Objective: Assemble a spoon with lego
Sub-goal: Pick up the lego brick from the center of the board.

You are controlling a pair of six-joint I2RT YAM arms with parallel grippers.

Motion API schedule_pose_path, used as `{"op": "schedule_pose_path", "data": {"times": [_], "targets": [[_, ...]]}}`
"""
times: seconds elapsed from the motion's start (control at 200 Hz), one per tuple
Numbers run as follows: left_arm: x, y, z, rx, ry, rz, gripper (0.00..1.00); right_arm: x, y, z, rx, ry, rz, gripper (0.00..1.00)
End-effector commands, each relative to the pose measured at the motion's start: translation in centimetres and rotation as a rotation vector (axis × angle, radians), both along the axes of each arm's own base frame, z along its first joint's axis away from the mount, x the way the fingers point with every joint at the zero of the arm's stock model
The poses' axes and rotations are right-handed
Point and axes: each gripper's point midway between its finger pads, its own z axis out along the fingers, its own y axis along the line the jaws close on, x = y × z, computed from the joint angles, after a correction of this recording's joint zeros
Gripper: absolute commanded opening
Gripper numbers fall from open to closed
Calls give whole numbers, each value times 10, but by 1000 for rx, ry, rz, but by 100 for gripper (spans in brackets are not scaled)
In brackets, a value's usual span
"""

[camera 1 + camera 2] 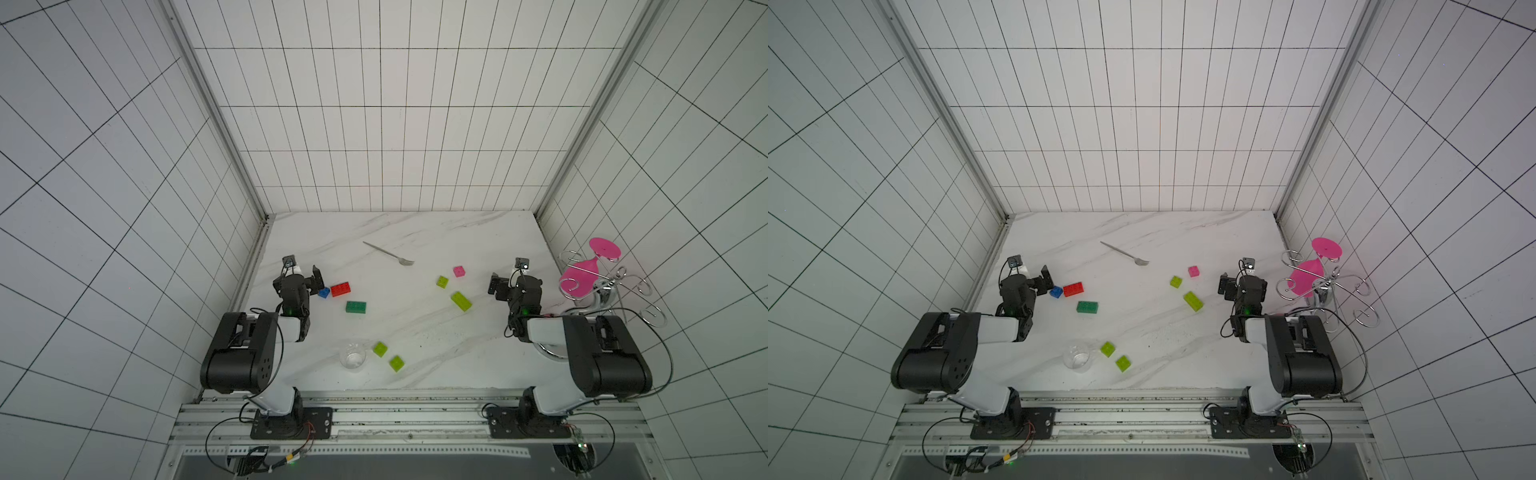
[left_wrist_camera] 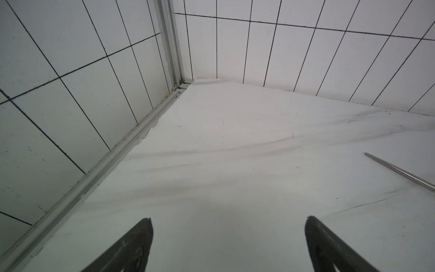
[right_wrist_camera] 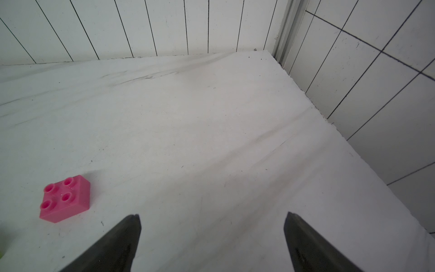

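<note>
Gaping at full spread, the left jaws are gripping nothing. In the left wrist view the two dark fingers (image 2: 127, 249) are framing bare counter (image 2: 235, 153), w/ only the handle end of the fork (image 2: 400, 173) showing off to one side. In both top views one finger is sitting just beside the blue brick (image 1: 324, 293); whether they're touching can't be told. The right jaws are likewise standing wide & empty, w/ the pink brick (image 3: 64, 199) lying nr them but apart.

Left arm (image 1: 241, 357) and right arm (image 1: 602, 357) are both sitting folded. Elbows are hanging back nr the rail (image 1: 415, 415), forearms are reaching fwd, and wrists are riding low over the counter, pointing toward the back wall.

No spoon is built yet; the lego is lying loose, studs up.
- **Left side:** the red brick (image 1: 340, 289) is sitting just beside the blue one, w/ the dark green brick (image 1: 355, 306) nr them.
- **Right side:** the small lime brick (image 1: 442, 281) and long lime brick (image 1: 461, 301) are lying nr the pink one.
- **Front edge:** two more lime bricks (image 1: 380, 349) (image 1: 397, 363) are resting beside a clear glass (image 1: 353, 357).

A pink wine glass (image 1: 582, 276) is hanging on a wire rack (image 1: 604, 297) by the counter's right edge.
</note>
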Motion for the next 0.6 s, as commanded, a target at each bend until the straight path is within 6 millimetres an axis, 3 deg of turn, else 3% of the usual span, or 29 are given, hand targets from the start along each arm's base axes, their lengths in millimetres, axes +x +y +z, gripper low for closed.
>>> {"op": "schedule_pose_path", "data": {"times": [0.0,0.595], "targets": [[0,-3,12,31,-39,8,99,4,15,2,-1,0,95,99],[1,-3,12,29,-35,9,99,4,14,2,-3,-2,91,99]]}}
